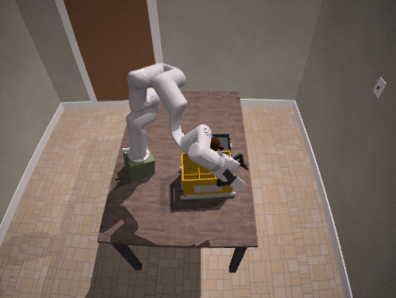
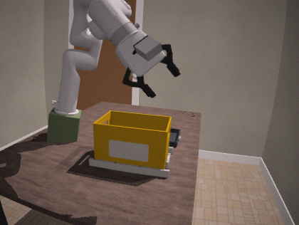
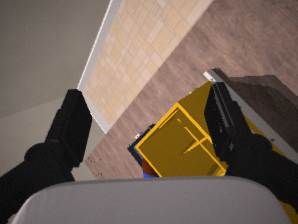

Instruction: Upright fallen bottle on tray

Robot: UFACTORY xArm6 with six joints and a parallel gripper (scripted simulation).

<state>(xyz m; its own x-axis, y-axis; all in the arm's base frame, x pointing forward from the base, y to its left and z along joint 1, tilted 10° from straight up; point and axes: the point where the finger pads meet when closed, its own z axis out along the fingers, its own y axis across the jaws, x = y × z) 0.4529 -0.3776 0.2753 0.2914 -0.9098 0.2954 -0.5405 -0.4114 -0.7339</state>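
Beyond crate (image 1: 207, 189) (image 2: 128, 151) (image 3: 172, 145), bottle (image 1: 216, 142) (image 3: 148, 168) half-hidden

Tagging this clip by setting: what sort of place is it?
Probably a small robot test room: an arm on a green block bolted or set on a wooden table, a brown door behind, tiled floor.

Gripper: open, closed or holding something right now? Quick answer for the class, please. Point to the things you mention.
Gripper (image 1: 234, 173) (image 2: 165, 85) (image 3: 146, 100): open, holding nothing.
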